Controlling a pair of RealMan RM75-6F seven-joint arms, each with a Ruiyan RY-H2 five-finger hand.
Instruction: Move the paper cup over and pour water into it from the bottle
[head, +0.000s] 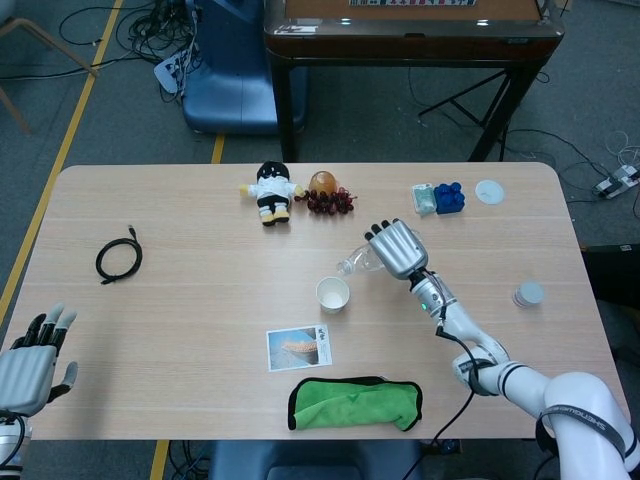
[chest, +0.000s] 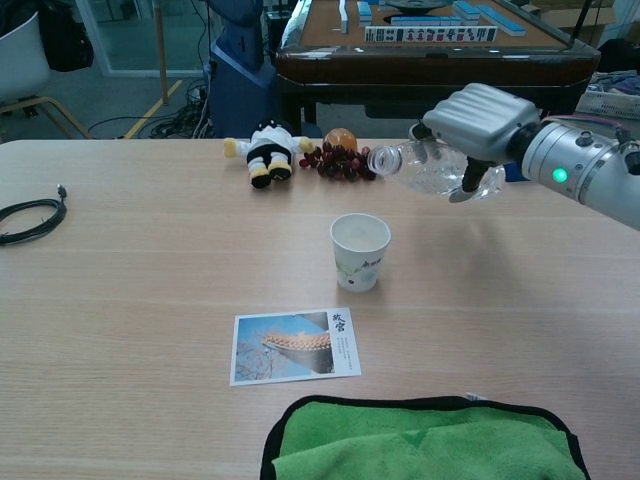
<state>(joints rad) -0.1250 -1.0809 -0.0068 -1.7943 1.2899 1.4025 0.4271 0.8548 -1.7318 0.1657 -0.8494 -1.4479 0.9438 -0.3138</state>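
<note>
Above and right of the paper cup (chest: 360, 251), the right hand (chest: 478, 122) clamps the tipped bottle (chest: 425, 168).
Its open neck aims cupward for pouring; the cup stands mid-desk (chest: 140, 300); the left hand (head: 30, 368) idles, fingers apart.

Bottle (chest: 430, 168) tipped above and right of paper cup (chest: 360, 251), postcard (chest: 293, 345) before cup, cloth (head: 355, 402) probably nearest.

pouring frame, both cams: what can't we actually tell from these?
- Water level in the bottle: clear plastic, and the right hand covers its body in both views.
- Whether water is flowing into the paper cup: no stream resolvable; too small in the head view.
- Left hand: cut by the head view's edge, absent from the chest view.
- Postcard text: too small.
</note>
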